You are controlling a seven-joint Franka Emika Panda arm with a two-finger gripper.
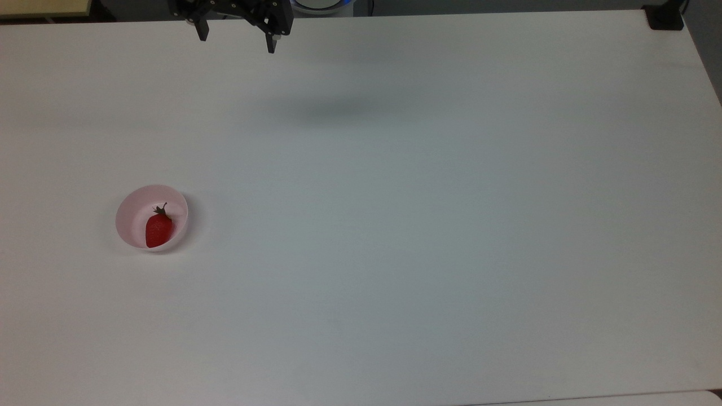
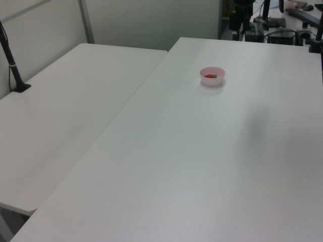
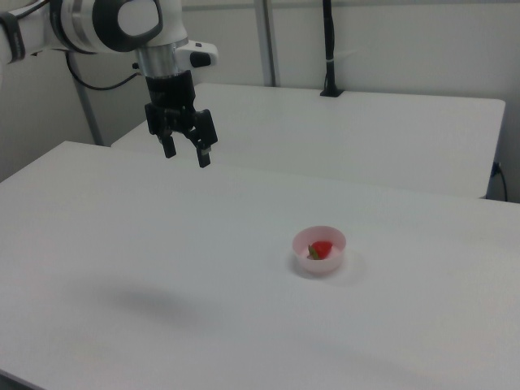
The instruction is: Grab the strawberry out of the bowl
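Note:
A small pale pink bowl [image 1: 138, 217] [image 2: 212, 76] [image 3: 319, 251] stands on the white table [image 1: 395, 225], toward the top view's left. Inside it lies a red strawberry [image 1: 158, 228] [image 2: 211, 76] [image 3: 322, 249] with a dark green cap. My gripper [image 1: 237, 42] [image 3: 187, 154] hangs high above the table, well away from the bowl, at the top view's upper edge and the right view's upper left. Its two black fingers stand apart, open, with nothing between them.
A second white table [image 2: 65, 111] [image 3: 366, 130] adjoins this one. A black post with a cable [image 2: 12, 63] [image 3: 329, 49] stands on it. Desk clutter [image 2: 282, 25] lies beyond the far end in the left view. A black clamp [image 1: 665, 17] sits at the table corner.

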